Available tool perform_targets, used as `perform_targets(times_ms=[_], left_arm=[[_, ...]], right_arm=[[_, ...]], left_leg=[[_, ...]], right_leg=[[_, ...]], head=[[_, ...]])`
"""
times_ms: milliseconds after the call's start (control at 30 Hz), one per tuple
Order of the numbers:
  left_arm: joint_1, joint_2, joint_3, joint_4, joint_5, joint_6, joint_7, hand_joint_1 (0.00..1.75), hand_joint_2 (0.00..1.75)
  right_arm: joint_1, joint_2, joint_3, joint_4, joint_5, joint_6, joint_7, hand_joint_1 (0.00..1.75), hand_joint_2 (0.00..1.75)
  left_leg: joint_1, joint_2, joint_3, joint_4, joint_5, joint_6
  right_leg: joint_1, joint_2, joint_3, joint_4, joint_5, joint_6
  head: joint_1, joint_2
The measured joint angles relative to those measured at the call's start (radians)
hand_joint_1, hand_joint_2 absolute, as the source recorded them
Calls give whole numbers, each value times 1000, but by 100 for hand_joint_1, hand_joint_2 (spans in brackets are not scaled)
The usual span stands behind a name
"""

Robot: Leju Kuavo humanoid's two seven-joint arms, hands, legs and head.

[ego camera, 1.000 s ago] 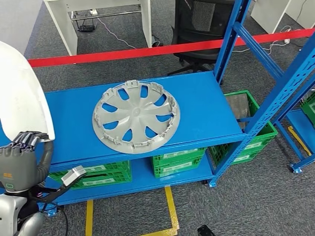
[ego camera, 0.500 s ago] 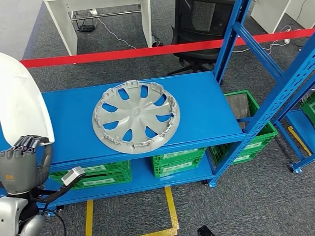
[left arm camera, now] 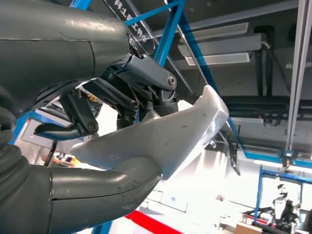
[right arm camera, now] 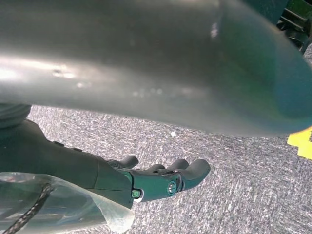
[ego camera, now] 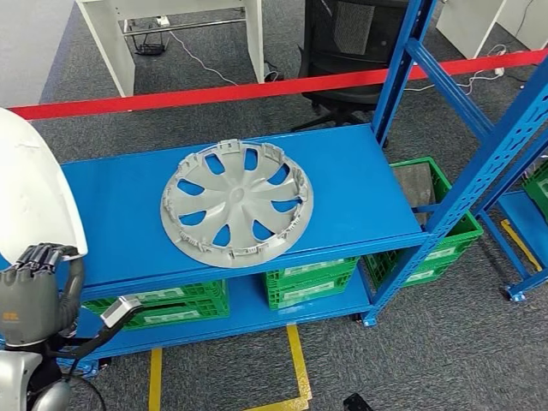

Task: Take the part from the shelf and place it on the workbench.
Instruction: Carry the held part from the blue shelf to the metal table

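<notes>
The part is a white curved shell (ego camera: 31, 188) held upright at the far left of the head view, in front of the blue shelf's (ego camera: 362, 184) left end. My left hand (ego camera: 33, 291) grips its lower edge. In the left wrist view the shell (left arm camera: 173, 134) sits pinched between the thick thumb (left arm camera: 110, 185) on one face and the dark fingers (left arm camera: 121, 92) on the other. My right hand (right arm camera: 162, 180) hangs over grey carpet with its fingers stretched out and nothing in them.
A grey wheel cover (ego camera: 236, 203) lies flat on the middle of the shelf top. Green crates (ego camera: 310, 278) fill the lower level and another crate (ego camera: 446, 227) stands at the right. Red barrier tape (ego camera: 291, 86), an office chair (ego camera: 348, 43) and a white desk (ego camera: 110, 34) lie beyond.
My left hand has sunk a little and drifted left, carrying the white shell with it. The wheel cover and shelf have not moved.
</notes>
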Motion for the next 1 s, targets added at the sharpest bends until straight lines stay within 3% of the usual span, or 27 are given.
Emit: perform_targets(times_ms=[233, 400, 467, 533, 567, 600, 633, 667, 733, 800, 900, 933, 1000], left_arm=[[48, 26, 33, -9, 2, 1, 21, 175, 175], [94, 47, 64, -38, 5, 2, 35, 175, 175], [104, 50, 72, -49, 6, 3, 39, 175, 175], [120, 51, 82, -58, 6, 3, 43, 175, 175], [128, 52, 87, -61, 7, 3, 45, 175, 175], [136, 53, 92, -64, 8, 3, 47, 175, 175], [142, 53, 96, -67, 10, 3, 49, 175, 175], [148, 54, 101, -71, 13, 3, 50, 175, 175], [159, 55, 110, -80, 17, 4, 53, 175, 175], [167, 58, 120, -88, 19, 4, 55, 175, 175], [177, 62, 131, -98, 20, 5, 55, 175, 175], [180, 63, 134, -100, 20, 5, 55, 175, 175], [185, 67, 141, -104, 20, 5, 55, 175, 175]], right_arm=[[2, 16, 0, 1, 0, -7, 0, 0, 0], [8, 30, 0, 5, 0, -16, 0, 0, 0], [9, 31, 0, 6, 0, -18, 0, 0, 0], [11, 32, 0, 6, -1, -20, 1, 0, 0], [13, 32, 0, 7, -1, -21, 2, 0, 0], [15, 33, 0, 7, -1, -22, 3, 0, 0], [16, 33, 0, 7, -1, -22, 3, 0, 0], [17, 34, 0, 8, -1, -23, 3, 0, 0], [16, 35, 0, 8, -1, -26, 4, 0, 0], [15, 37, 0, 8, -1, -28, 4, 0, 0], [16, 40, 0, 9, 0, -30, 5, 0, 0], [16, 42, 0, 9, 0, -31, 5, 0, 0], [15, 45, 0, 10, 0, -31, 5, 0, 0]], left_leg=[[-1, 0, -2, 6, -2, 3], [2, 3, -7, 6, 8, 20], [7, 8, -8, -7, 20, 31], [7, 14, -15, -8, 25, 35], [6, 16, -19, -6, 27, 35], [6, 17, -22, -4, 28, 34], [6, 18, -25, -2, 29, 33], [6, 18, -27, 0, 30, 31], [5, 17, -31, 6, 31, 25], [2, 16, -38, 11, 36, 13], [4, 15, -51, 16, 42, -9], [5, 16, -57, 29, 27, -16], [9, 19, -84, 106, -45, -27]], right_leg=[[-2, 0, 0, -1, 1, 3], [-2, 0, -2, -2, 4, 19], [1, -3, -26, 49, -39, 22], [1, -5, -78, 177, -113, 24], [1, -5, -102, 241, -138, 25], [1, -5, -114, 278, -146, 26], [0, -6, -107, 275, -133, 26], [0, -6, -81, 234, -104, 24], [1, -5, 1, 94, -48, 18], [4, -2, 48, 9, -31, 12], [4, -3, 40, -4, -26, -4], [3, -5, 34, -5, -20, -13], [1, -11, 21, -8, -6, -29]], head=[[0, 0], [0, 0], [4, 0], [6, 0], [6, 0], [6, 0], [6, 0], [6, 0], [7, 0], [6, 0], [5, 0], [4, 0], [1, 0]])
